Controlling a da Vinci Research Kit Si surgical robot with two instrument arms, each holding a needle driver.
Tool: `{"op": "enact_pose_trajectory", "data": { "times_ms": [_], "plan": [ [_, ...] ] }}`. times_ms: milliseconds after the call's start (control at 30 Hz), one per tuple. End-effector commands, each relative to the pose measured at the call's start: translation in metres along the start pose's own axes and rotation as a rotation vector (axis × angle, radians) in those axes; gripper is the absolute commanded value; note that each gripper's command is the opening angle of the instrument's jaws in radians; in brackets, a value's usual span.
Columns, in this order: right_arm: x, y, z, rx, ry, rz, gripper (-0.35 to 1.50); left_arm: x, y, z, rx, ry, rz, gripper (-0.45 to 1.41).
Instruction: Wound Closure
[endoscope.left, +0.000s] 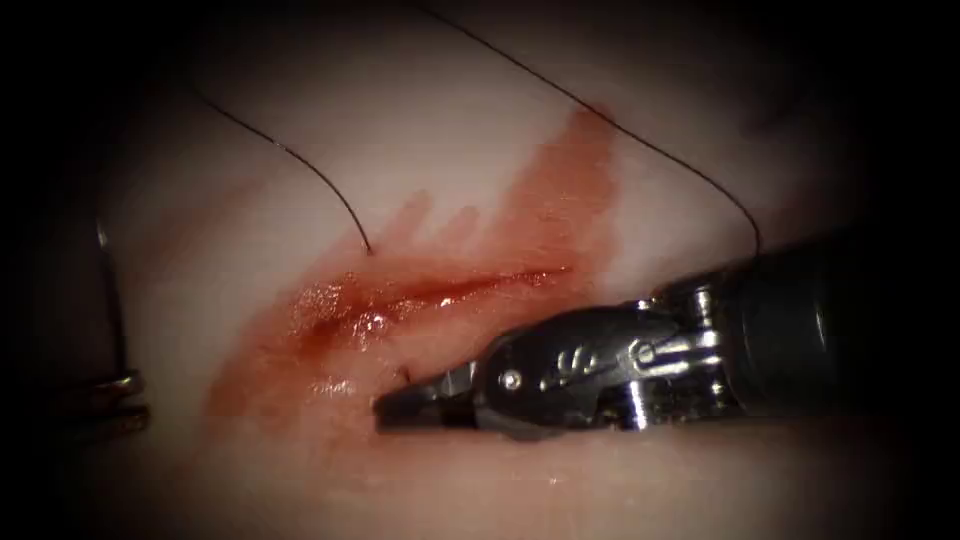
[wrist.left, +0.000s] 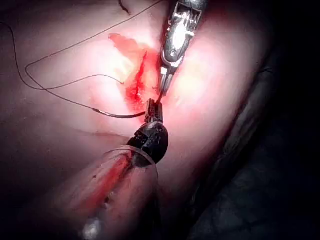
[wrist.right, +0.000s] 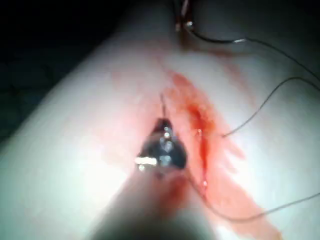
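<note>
My left tool (wrist.left: 152, 111) is shut on the curved needle (wrist.left: 120, 115) near one end. The needle lies free above the tissue (endoscope.left: 420, 110), not in it, and trails thread (wrist.left: 50, 87) from its other end. In the right wrist view the needle (wrist.right: 214, 40) hangs from the left tool's tip. The cut (endoscope.left: 430, 292) runs slantwise, wet with red fluid (endoscope.left: 560, 190). One thread (endoscope.left: 310, 165) enters the tissue just beyond the cut. My right tool (endoscope.left: 400, 412) lies low on the near side of the cut, jaws shut on a short thread end (endoscope.left: 405, 376).
A second strand (endoscope.left: 650, 145) arcs from the far tissue down behind the right tool's shaft (endoscope.left: 800, 320). A metal part of the left tool (endoscope.left: 118, 392) sits at the endoscope view's far left edge. Loose thread loops (wrist.right: 260, 105) lie beside the cut.
</note>
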Motion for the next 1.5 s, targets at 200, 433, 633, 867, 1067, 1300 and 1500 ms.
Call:
{"op": "enact_pose_trajectory", "data": {
  "times_ms": [200, 433, 633, 867, 1067, 1300, 1500],
  "plan": [
    [0.0021, -0.0025, -0.0019, 0.068, 0.000, -0.003, -0.35, -0.0003, 0.0006, 0.0007, -0.004, -0.001, -0.002, -0.45],
    [0.0036, -0.0054, -0.0029, 0.168, -0.012, -0.026, -0.35, -0.0003, 0.0006, 0.0007, -0.004, -0.002, -0.002, -0.45],
    [0.0058, -0.0087, -0.0034, 0.308, -0.018, -0.077, -0.35, -0.0003, 0.0006, 0.0007, -0.004, -0.002, -0.001, -0.45],
    [0.0087, -0.0109, -0.0047, 0.418, -0.015, -0.148, -0.01, -0.0003, 0.0006, 0.0007, -0.003, -0.002, -0.001, -0.45],
    [0.0078, -0.0078, -0.0076, 0.238, -0.001, -0.136, 1.08, -0.0003, 0.0006, 0.0007, -0.003, -0.002, -0.001, -0.45],
    [0.0022, -0.0022, -0.0092, -0.006, -0.020, -0.083, 1.30, -0.0004, 0.0006, 0.0007, -0.004, -0.002, -0.001, -0.45],
    [-0.0002, -0.0018, -0.0065, -0.033, -0.033, -0.070, 1.30, -0.0004, 0.0006, 0.0007, -0.004, -0.002, -0.001, -0.45]
  ]
}}
